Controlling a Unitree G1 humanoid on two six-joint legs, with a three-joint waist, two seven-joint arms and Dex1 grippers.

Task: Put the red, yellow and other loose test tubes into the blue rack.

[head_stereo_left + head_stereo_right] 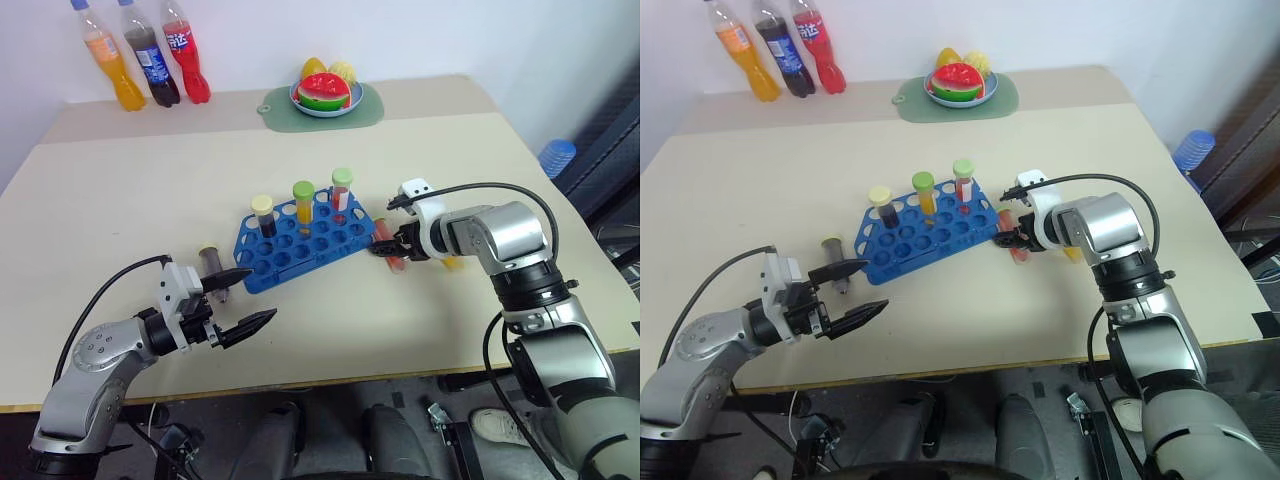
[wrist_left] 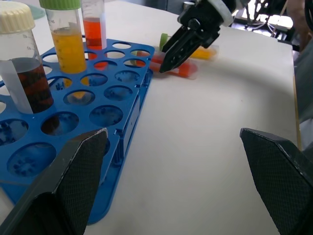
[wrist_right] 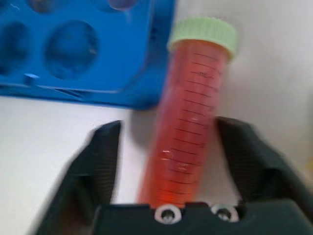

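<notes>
rack: blue rack (image 1: 300, 240) sits mid-table, turned at a slant, most holes empty
tubes in rack: three stand upright along its far edge, a pale-capped dark one (image 1: 264, 215), a green-capped yellow one (image 1: 303, 201) and a green-capped red one (image 1: 341, 190)
red tube: a loose red tube (image 3: 188, 122) with a pale green cap lies flat on the table just beside the rack's right end, cap towards the rack
right gripper: right gripper (image 1: 385, 244) is down at the table over the red tube; in the wrist view the tube lies between the two fingers, with a gap on each side, so the jaws are apart and not clamped on it
yellow tube: a yellow tube (image 2: 205, 52) lies on the table to the right of the red one, partly hidden by the right arm
dark tube: a loose dark tube (image 1: 211, 262) with a tan cap lies near the rack's left end, just beyond the left fingers
left gripper: left gripper (image 1: 243, 297) hovers near the table's front edge, jaws wide apart, holding nothing, pointing towards the rack
table: beige table (image 1: 140, 190); three bottles (image 1: 150, 60) stand at its far left, and a bowl (image 1: 325, 95) of fruit sits on a green mat at the back
</notes>
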